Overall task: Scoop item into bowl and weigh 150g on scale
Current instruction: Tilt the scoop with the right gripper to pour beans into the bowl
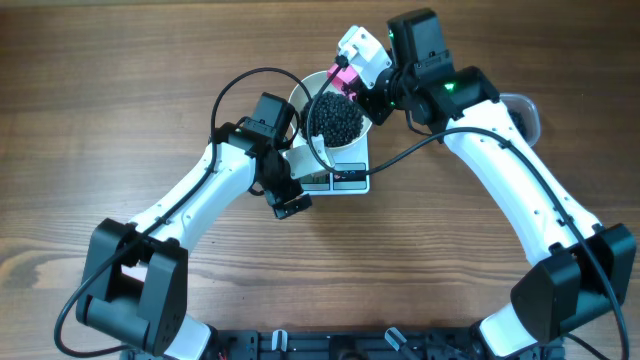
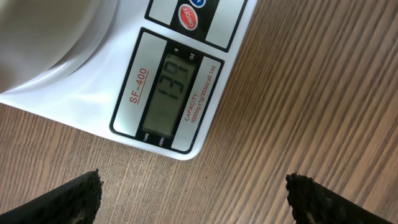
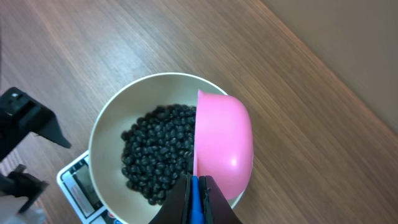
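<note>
Beans (image 3: 155, 152), round and black, filled the smooth white bowl (image 3: 106, 134); right pincer (image 3: 196, 200) clamped a pink scoop (image 3: 225, 144), left pincer (image 2: 196, 196) gaped empty.

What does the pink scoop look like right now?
The pink scoop looks like smooth, shiny plastic with a rounded cup. It is tipped on its side, back toward the wrist camera, over the rim of the white bowl, beside the black beans. The right gripper is shut on its handle.
</note>
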